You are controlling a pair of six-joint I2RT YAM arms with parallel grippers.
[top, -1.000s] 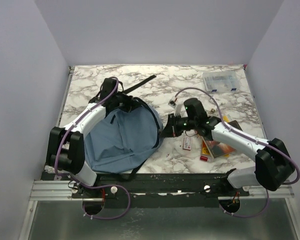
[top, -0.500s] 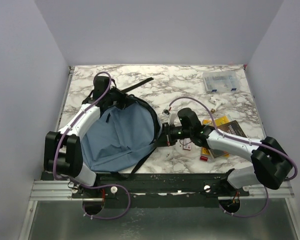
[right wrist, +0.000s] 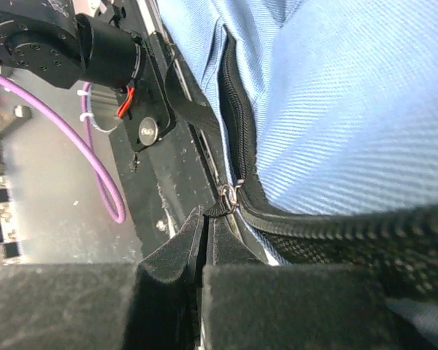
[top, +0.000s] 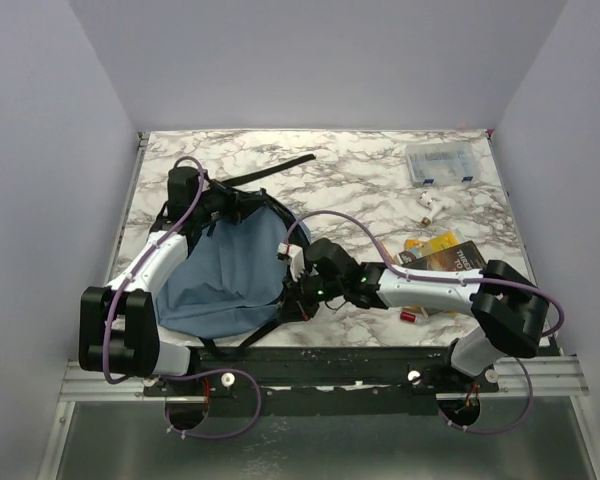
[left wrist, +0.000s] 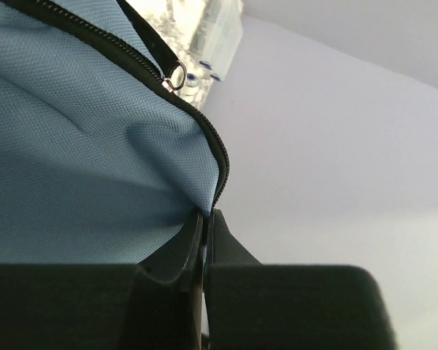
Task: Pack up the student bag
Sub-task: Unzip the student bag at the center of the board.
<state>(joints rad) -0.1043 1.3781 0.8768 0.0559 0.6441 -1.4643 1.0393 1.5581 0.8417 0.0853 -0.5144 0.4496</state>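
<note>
The slate-blue student bag (top: 220, 280) lies on the left half of the marble table. My left gripper (top: 216, 204) is at the bag's far edge. In the left wrist view it (left wrist: 206, 214) is shut on the blue fabric (left wrist: 80, 146) right beside the dark zipper track (left wrist: 220, 157). My right gripper (top: 298, 296) is at the bag's near right edge. In the right wrist view it (right wrist: 206, 213) is shut on the black zipper pull tab (right wrist: 220, 208), with the bag (right wrist: 350, 109) above it. The bag's inside is hidden.
A clear plastic box (top: 442, 160) stands at the back right. A small white item (top: 427, 205), orange and dark packets (top: 442, 255) and a small red piece (top: 408, 316) lie on the right. A black strap (top: 270, 168) trails toward the back. The table's near rail (top: 320, 355) is close below the right gripper.
My right gripper has moved left and toward the near edge along the bag's rim. My left gripper has moved left and back, and the bag has shifted left with it.
</note>
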